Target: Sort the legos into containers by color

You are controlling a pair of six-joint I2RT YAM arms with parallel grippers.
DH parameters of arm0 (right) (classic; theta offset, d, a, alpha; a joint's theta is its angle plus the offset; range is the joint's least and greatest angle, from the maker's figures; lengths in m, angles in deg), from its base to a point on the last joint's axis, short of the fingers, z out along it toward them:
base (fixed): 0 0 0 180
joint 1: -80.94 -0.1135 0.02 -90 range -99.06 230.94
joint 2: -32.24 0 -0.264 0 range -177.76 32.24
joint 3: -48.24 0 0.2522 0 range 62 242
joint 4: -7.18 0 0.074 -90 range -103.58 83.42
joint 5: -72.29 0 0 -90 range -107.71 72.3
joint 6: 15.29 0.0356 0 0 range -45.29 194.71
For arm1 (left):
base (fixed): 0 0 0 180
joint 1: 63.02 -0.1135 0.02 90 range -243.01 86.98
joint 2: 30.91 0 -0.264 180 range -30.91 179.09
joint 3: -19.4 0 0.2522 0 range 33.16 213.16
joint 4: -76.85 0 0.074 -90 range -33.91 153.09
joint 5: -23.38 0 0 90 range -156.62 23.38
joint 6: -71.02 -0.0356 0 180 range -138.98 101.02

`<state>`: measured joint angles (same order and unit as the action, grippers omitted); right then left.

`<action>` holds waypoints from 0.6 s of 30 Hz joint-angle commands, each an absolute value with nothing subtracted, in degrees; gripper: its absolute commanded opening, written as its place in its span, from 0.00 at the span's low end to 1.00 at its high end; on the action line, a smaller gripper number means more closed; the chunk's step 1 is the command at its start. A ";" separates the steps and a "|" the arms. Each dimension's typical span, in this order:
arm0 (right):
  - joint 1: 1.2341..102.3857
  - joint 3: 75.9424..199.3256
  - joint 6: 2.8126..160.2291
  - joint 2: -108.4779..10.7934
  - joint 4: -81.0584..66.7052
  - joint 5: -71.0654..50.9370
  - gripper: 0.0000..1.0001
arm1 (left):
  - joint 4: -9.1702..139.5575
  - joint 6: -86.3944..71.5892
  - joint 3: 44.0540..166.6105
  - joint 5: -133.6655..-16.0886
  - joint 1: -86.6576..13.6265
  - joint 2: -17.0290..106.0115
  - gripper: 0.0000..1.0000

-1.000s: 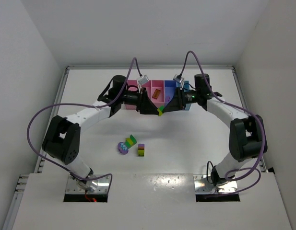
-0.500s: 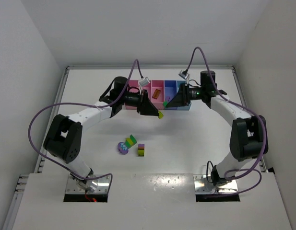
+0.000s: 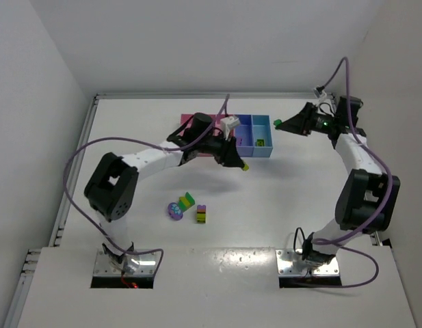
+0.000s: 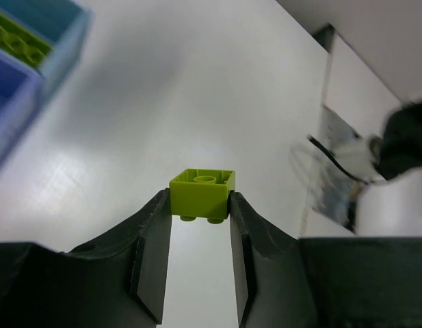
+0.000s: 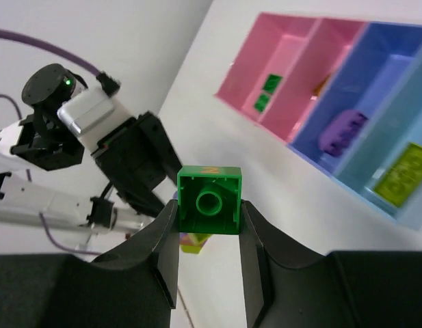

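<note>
left gripper (image 4: pixel 200 205) clenched on lime brick (image 4: pixel 202 190), above counter (image 3: pixel 286 198) at tray's (image 3: pixel 262 153) 5 o'clock | right gripper (image 5: pixel 209 208) clenched on green brick (image 5: pixel 210 199), at tray's 3 o'clock | loose legos (image 3: pixel 201 214) at tray's 7 o'clock

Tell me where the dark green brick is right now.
The dark green brick is clamped in the right gripper, held above the table a little right of the middle of the top view, just right of the tray and its light blue end.
</note>
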<state>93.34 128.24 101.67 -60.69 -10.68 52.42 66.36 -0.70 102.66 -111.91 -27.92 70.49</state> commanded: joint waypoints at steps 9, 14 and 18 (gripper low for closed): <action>104.49 117.03 96.59 -43.45 -14.93 49.18 0.00 | 62.48 -0.96 141.40 -92.11 -25.75 97.04 0.02; 106.60 114.12 97.73 -40.97 -14.40 49.18 0.00 | 62.47 0.18 147.85 -92.10 -25.75 103.29 0.03; 107.13 113.59 97.73 -39.83 -15.46 49.18 0.00 | 63.09 -0.53 150.66 -92.10 -25.75 106.45 0.05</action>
